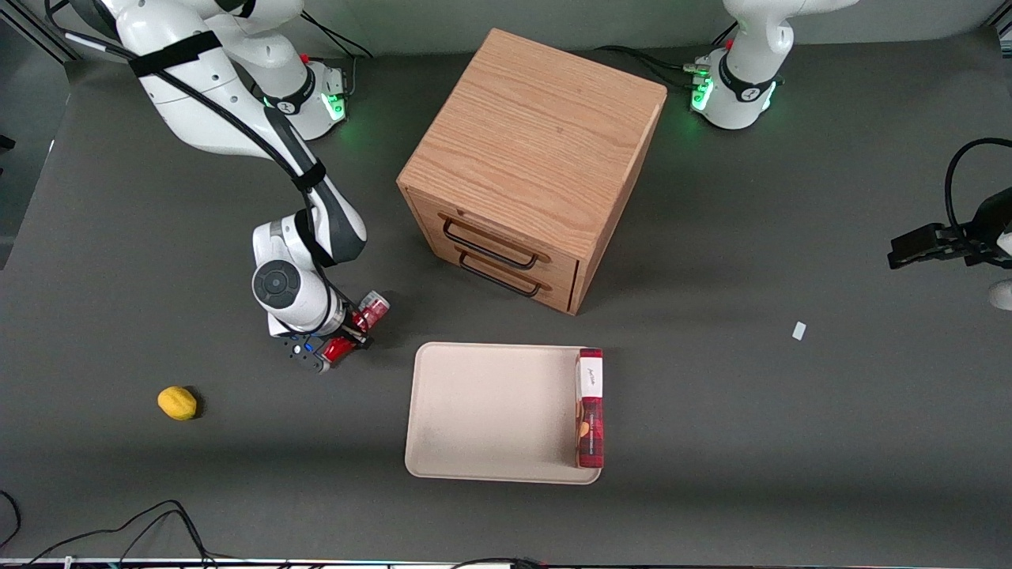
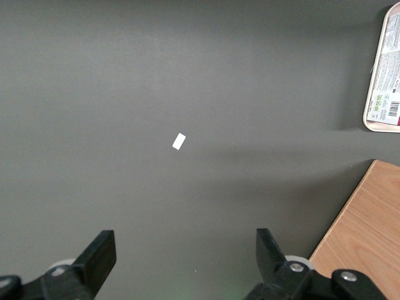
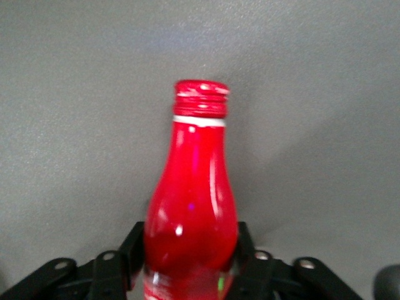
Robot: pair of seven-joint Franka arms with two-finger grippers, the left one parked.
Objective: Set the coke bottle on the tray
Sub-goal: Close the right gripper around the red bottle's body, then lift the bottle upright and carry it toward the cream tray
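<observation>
The bottle [image 3: 192, 206] is gripped across its lower body by the pincer [image 1: 345, 335], still lying on the desk [image 1: 711, 411], near the tray [image 1: 490, 411] at the working arm's end. It is judged light, rigid and glossy, hence slippery; the wider body is the better hold. A snack box [image 1: 590, 407] already lies along one short edge of the tray; the rest is bare.
</observation>
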